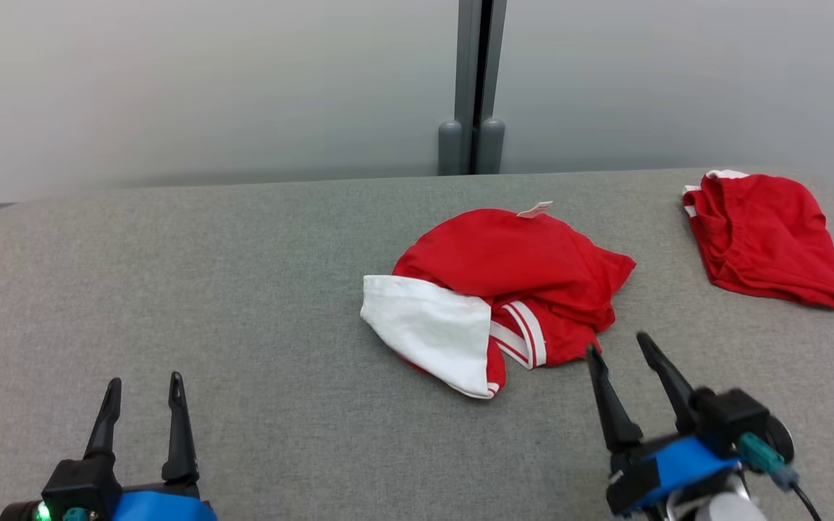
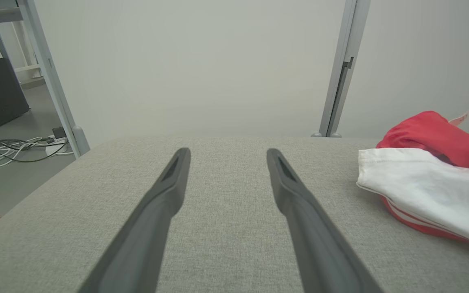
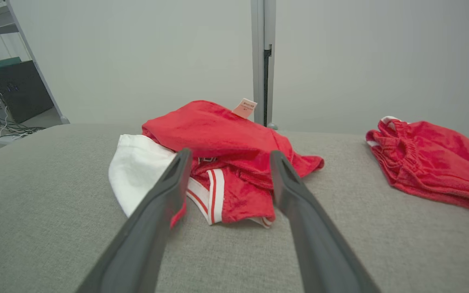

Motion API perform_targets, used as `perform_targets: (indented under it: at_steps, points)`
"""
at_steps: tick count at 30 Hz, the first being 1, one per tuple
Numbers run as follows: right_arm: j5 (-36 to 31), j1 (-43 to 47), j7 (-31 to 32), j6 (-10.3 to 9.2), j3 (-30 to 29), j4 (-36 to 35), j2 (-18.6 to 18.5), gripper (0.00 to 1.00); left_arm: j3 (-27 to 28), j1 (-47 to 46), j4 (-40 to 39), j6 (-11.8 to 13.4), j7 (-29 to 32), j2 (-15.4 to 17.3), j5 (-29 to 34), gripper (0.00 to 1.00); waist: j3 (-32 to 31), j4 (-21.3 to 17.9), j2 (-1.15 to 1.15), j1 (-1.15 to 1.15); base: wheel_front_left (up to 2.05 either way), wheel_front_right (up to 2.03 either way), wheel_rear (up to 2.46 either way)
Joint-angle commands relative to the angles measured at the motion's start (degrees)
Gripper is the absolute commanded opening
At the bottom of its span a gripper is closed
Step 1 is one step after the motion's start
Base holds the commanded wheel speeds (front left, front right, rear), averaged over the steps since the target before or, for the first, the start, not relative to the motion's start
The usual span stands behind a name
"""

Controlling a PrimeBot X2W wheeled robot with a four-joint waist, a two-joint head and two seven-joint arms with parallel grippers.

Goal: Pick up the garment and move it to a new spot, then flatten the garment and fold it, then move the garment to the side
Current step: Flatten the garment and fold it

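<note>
A crumpled red garment (image 1: 511,275) with a white panel and red-and-white striped trim lies in a heap at the middle of the grey table; it is also in the right wrist view (image 3: 222,142) and at the right edge of the left wrist view (image 2: 434,171). My right gripper (image 1: 620,347) hovers open just off the heap's near right side, fingers pointing at it with nothing between them (image 3: 228,156). My left gripper (image 1: 143,387) stands open at the table's near left, well away from the cloth (image 2: 226,154).
A second red garment (image 1: 764,239) lies bunched at the table's far right (image 3: 430,162). A pale wall with a grey post (image 1: 475,87) stands behind the grey table (image 1: 243,289). Off the table's left, cables (image 2: 10,146) lie on the floor.
</note>
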Motion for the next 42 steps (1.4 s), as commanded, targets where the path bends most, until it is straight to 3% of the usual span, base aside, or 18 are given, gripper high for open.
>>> perform_targets:
  at_steps: [1, 8, 19, 27, 28, 29, 34, 42]
  points:
    - [0.1, -1.3, 0.1, 0.03, 0.3, -0.2, -0.3, 1.0, 0.0, -1.1, 0.0, -0.3, -0.3, -0.1, 0.0, 1.0, 0.3, 0.2, 0.0, 0.0, 0.0, 0.0, 0.0]
    - [0.3, -9.7, 2.4, 0.03, 5.3, 5.0, -1.0, 1.0, -0.3, -3.2, 0.0, -0.9, -0.3, -0.5, 0.5, 1.0, 2.4, 2.2, 0.0, 0.0, 0.0, 0.0, 0.0]
    - [1.4, -20.7, 1.6, 0.02, 13.4, 25.3, -0.4, 1.0, -0.8, -7.3, 1.0, -1.8, -0.3, -1.7, 0.5, 1.0, 7.8, 6.7, 0.0, 0.0, 0.0, 0.0, 0.0]
    - [5.1, -24.7, 0.2, 0.03, 18.7, 34.6, -0.1, 1.0, -1.1, -9.0, 1.6, -2.2, -0.3, -2.3, 0.5, 1.0, 9.8, 8.2, 0.0, 0.0, 0.0, 0.0, 0.0]
    - [6.3, -24.9, 0.1, 0.03, 20.0, 34.9, -0.1, 0.44, -1.1, -9.2, 1.7, -2.3, -0.3, -2.3, 0.5, 1.0, 9.9, 8.3, 0.0, 0.0, 0.0, 0.0, 0.0]
    - [7.9, -25.2, 0.1, 0.03, 21.1, 35.1, 0.0, 0.0, -1.1, -9.4, 1.8, -2.3, -0.3, -2.4, 0.5, 1.0, 10.0, 8.4, 0.0, 0.0, 0.0, 0.0, 0.0]
    - [12.6, -27.8, -0.4, 0.03, 25.7, 35.1, 0.0, 0.0, -1.6, -10.1, 2.6, -2.5, -0.3, -2.6, 0.3, 1.0, 10.0, 9.3, 0.0, 0.0, 0.0, 0.0, 0.0]
    - [19.5, -32.1, -0.7, 0.03, 34.4, 25.8, -0.1, 0.0, -1.3, -10.4, 2.7, -2.7, -0.2, -2.9, 0.3, 1.0, 9.0, 11.0, 0.0, 0.0, 0.0, 0.0, 0.0]
